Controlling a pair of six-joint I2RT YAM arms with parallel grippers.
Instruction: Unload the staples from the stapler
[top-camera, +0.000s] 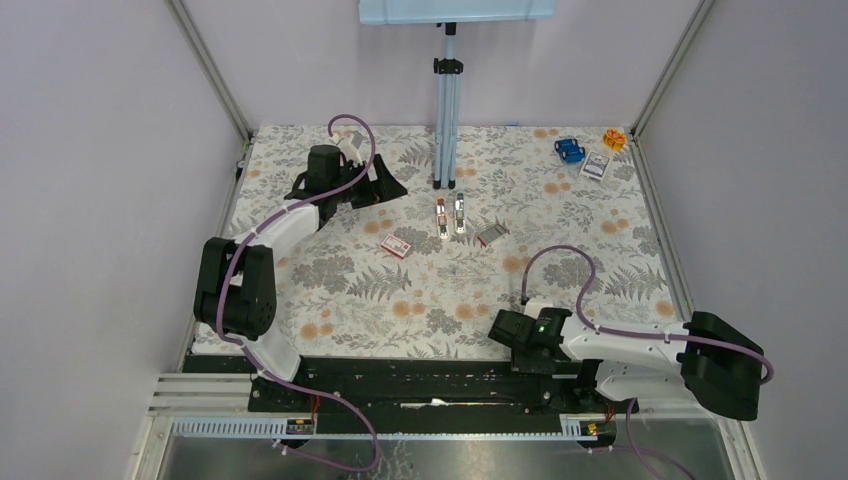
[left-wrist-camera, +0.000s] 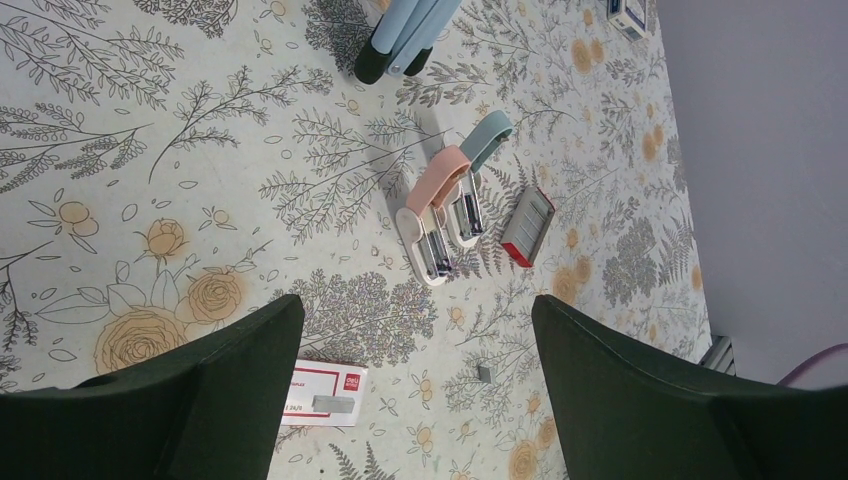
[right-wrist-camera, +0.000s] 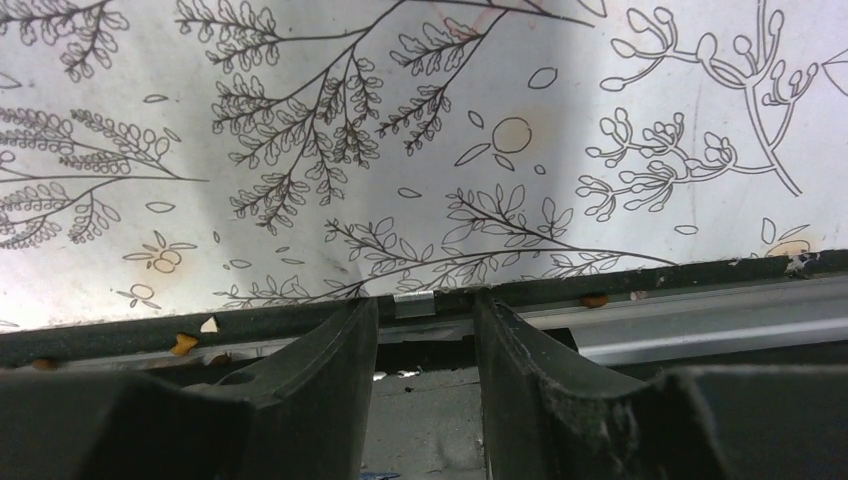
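Note:
Two staplers lie side by side in mid-table, a pink one and a grey-blue one, both with metal magazines showing. My left gripper hovers left of them, open wide and holding nothing. A small strip of staples lies on the cloth between its fingers. My right gripper sits low at the table's near edge, jaws parted. Another short strip of staples rests on that edge between its fingertips, free of both pads.
A red-and-white staple box lies near my left finger. A red box sits right of the staplers. A tripod pole stands behind them. Small blue and orange items occupy the far right corner.

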